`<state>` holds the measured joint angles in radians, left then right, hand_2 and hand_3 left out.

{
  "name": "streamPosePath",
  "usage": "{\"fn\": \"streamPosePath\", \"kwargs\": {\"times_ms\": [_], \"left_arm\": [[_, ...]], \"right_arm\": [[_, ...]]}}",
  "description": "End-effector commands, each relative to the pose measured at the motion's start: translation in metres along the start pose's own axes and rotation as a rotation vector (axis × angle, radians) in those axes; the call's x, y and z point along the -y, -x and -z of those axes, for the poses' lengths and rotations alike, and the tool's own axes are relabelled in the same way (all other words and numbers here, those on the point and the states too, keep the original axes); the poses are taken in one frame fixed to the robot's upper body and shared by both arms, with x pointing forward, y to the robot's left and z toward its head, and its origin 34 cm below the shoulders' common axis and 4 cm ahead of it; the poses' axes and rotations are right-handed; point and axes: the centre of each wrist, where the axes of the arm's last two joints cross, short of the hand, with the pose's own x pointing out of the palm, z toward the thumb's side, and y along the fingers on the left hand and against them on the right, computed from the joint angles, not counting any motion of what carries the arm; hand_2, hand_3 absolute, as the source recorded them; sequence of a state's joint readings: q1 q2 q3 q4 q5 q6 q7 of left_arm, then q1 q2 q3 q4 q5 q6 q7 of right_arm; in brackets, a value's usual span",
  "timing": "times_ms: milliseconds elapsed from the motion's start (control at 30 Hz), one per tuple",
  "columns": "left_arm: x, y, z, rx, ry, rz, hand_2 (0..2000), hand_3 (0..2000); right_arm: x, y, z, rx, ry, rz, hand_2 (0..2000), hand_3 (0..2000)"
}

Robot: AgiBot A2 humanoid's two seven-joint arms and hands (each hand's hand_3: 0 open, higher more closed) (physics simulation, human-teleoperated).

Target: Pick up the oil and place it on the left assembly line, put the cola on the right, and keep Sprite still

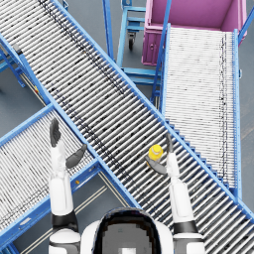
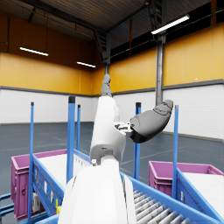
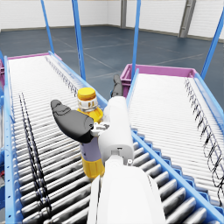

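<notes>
Both hands open at the long conveyor, oil bottle by the right one.

The left dark hand (image 1: pixel 62 149) is just beside the left rail of the long grey roller conveyor with blue frame (image 1: pixel 99 89), above the shorter left roller conveyor (image 1: pixel 25 163). Its fingers are straight, the thumb is spread wide, and it holds nothing. The yellow oil bottle with yellow cap and purple label (image 3: pixel 93 164) stands upright on the rollers of the long conveyor, near its right rail. The right dark hand (image 1: pixel 162 159) is at this bottle. The thumb is on one side, the straight fingers (image 3: pixel 117 87) are on the other, and they are not closed. I cannot tell if it touches the bottle. Beyond the right rail lie the right roller conveyor (image 1: pixel 198 89) and a pink bin (image 1: pixel 198 12).
</notes>
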<state>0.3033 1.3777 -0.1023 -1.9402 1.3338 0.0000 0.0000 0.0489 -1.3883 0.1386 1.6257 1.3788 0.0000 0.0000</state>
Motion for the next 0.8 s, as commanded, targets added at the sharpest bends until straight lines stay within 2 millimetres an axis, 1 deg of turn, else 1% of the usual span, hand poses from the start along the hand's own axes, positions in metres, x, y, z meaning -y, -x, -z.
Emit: {"fn": "streamPosePath", "kwargs": {"times_ms": [33,100,133,233,333,400,433,500,533,567,600,633,667,767,800], "left_arm": [[-0.002,0.0,-0.001,0.0,-0.008,0.002,0,0],[0.0,-0.001,0.001,0.003,0.003,0.001,0,0],[-0.003,0.001,0.001,0.001,-0.002,-0.003,0,0],[-0.004,0.003,0.004,0.0,0.01,-0.012,0,0],[-0.005,0.006,0.006,-0.002,0.016,-0.025,0,0],[-0.004,0.009,0.006,-0.005,0.017,-0.038,0,0],[-0.002,0.005,0.008,0.001,0.025,-0.027,0,0],[-0.005,0.011,0.005,-0.007,0.009,-0.046,0,0],[-0.003,0.008,0.008,-0.001,0.024,-0.038,0,0],[-0.005,0.012,0.004,-0.008,0.007,-0.051,0,0],[-0.006,0.011,0.005,-0.006,0.009,-0.047,0,0],[-0.004,0.011,0.005,-0.006,0.011,-0.048,0,0],[-0.004,0.013,0.003,-0.009,0.006,-0.056,0,0],[-0.002,0.013,0.003,-0.007,0.006,-0.06,0,0],[-0.001,0.012,0.006,-0.004,0.02,-0.057,0,0]], "right_arm": [[0.01,-0.003,0.015,0.007,-0.054,-0.003,0,0],[0.017,-0.007,0.024,0.014,-0.086,-0.013,0,0],[0.02,-0.009,0.025,0.017,-0.091,-0.015,0,0],[0.034,-0.015,0.034,0.026,-0.128,-0.024,0,0],[0.043,-0.022,0.036,0.031,-0.141,-0.039,0,0],[0.049,-0.023,0.041,0.035,-0.161,-0.036,0,0],[0.051,-0.024,0.042,0.036,-0.167,-0.04,0,0],[0.056,-0.025,0.052,0.039,-0.211,-0.033,0,0],[0.057,-0.025,0.052,0.04,-0.212,-0.034,0,0],[0.059,-0.029,0.05,0.039,-0.202,-0.046,0,0],[0.061,-0.029,0.049,0.042,-0.2,-0.043,1361,327],[0.063,-0.032,0.05,0.041,-0.206,-0.062,2000,653],[0.066,-0.033,0.046,0.038,-0.192,-0.11,2000,980],[0.068,-0.035,0.044,0.027,-0.182,-0.233,2000,1960],[0.07,-0.035,0.035,0.031,-0.149,-0.21,2000,2000]]}}
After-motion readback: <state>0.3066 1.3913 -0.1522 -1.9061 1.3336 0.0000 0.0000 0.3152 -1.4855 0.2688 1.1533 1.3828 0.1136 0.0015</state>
